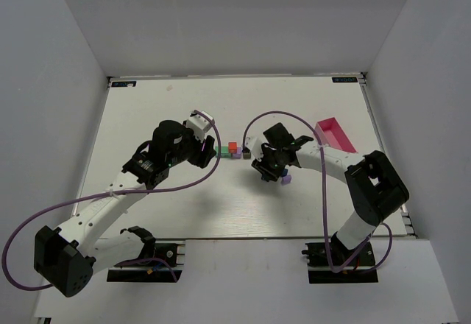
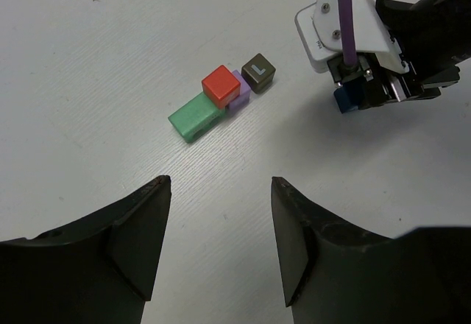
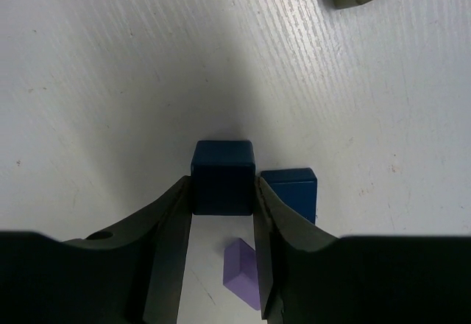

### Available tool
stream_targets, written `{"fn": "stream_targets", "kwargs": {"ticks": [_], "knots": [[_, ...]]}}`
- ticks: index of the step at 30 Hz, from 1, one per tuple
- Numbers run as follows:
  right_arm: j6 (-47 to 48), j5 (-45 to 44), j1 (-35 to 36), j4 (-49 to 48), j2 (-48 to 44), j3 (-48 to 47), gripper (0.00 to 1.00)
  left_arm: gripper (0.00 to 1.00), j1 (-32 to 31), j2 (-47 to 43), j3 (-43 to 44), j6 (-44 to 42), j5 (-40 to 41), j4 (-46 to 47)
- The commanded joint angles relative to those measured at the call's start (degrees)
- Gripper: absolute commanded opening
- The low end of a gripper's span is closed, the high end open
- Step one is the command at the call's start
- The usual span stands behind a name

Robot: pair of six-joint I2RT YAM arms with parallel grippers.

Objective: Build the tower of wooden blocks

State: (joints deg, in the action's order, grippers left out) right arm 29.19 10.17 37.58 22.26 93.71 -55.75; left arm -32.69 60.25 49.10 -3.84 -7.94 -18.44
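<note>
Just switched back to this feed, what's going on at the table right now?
The right gripper is shut on a dark blue cube, with another blue block and a loose purple block near it. The left gripper is open and empty, facing the tower so far: a red cube stacked over a green bar and purple piece, a dark cube beside them.

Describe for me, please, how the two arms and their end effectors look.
Both the left arm and right arm have white links with bulky black joints. A purple cable loops loosely along each. The left end effector and right end effector each carry two dark, matte, wedge-shaped fingers.
</note>
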Motion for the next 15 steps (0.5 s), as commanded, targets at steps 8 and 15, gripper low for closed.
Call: {"fn": "stream_targets", "kwargs": {"ticks": [8,15], "knots": [[5.0,4.6,0.1,2.6,-5.4,-6.1,0.26,0.67,0.3,-1.5,-0.5,0.1,-1.6,-0.1],[11.4,6.0,0.0,6.2,-2.0,-13.6,0.23,0.67,0.3,-2.6,-0.5,0.1,-1.6,-0.1]]}}
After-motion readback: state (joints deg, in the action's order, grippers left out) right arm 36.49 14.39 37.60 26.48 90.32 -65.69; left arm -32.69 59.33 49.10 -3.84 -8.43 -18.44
